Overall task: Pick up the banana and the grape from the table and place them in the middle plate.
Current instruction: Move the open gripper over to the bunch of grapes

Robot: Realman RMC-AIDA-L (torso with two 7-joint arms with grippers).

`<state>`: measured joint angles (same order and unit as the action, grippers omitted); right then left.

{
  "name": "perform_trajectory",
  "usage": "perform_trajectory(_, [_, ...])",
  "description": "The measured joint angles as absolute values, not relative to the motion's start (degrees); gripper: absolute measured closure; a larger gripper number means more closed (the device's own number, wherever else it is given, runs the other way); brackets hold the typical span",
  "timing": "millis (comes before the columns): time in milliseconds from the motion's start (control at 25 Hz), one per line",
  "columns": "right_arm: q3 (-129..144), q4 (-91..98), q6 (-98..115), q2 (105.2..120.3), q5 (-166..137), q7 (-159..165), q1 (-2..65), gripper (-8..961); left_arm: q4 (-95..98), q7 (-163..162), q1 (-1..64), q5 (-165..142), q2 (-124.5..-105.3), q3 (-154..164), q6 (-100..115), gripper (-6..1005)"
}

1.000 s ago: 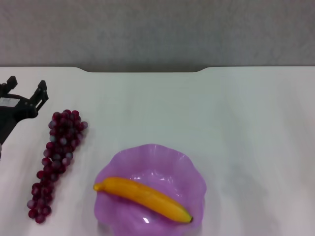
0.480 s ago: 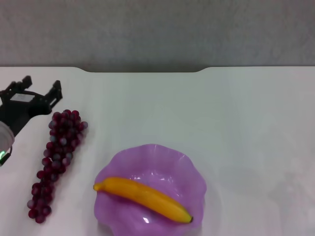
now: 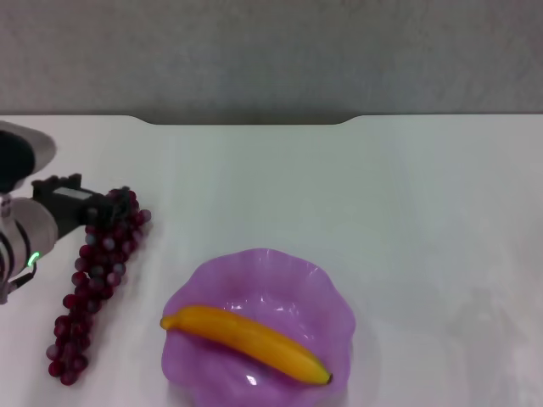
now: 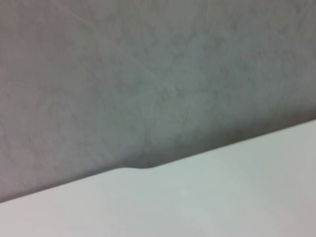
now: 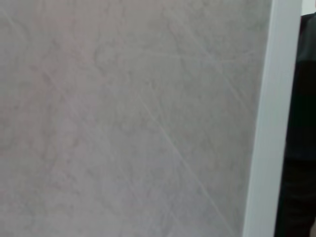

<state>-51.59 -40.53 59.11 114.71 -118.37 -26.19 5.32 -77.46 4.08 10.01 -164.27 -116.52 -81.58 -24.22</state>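
The grape (image 3: 93, 280), a long dark red-purple bunch, lies on the table (image 3: 399, 203) at the left, running from far to near. My left gripper (image 3: 109, 206) reaches in from the left edge and sits at the far end of the bunch, overlapping its top grapes. The banana (image 3: 248, 342) lies slantwise inside the middle plate (image 3: 263, 270), a translucent purple dish with a wavy rim at the near centre. The left wrist view holds only the table (image 4: 222, 197) and the grey wall. My right arm is out of view.
The table's far edge has a shallow notch (image 3: 246, 123) against the grey wall (image 3: 271, 51). White tabletop stretches to the right of the plate. The right wrist view is filled by a grey surface with a white strip (image 5: 269, 123) along one side.
My left gripper has moved right and slightly nearer, from beside the bunch's far end to over its top grapes, and the arm has turned. The grape, banana and plate have not moved.
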Motion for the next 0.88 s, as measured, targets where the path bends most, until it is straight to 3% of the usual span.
perform_trajectory(880, [-49.62,-43.38,59.25,114.63,-118.89,-26.70,5.54,953,-59.82,3.12,22.59,-163.89,-116.42,-85.92,-34.51,258])
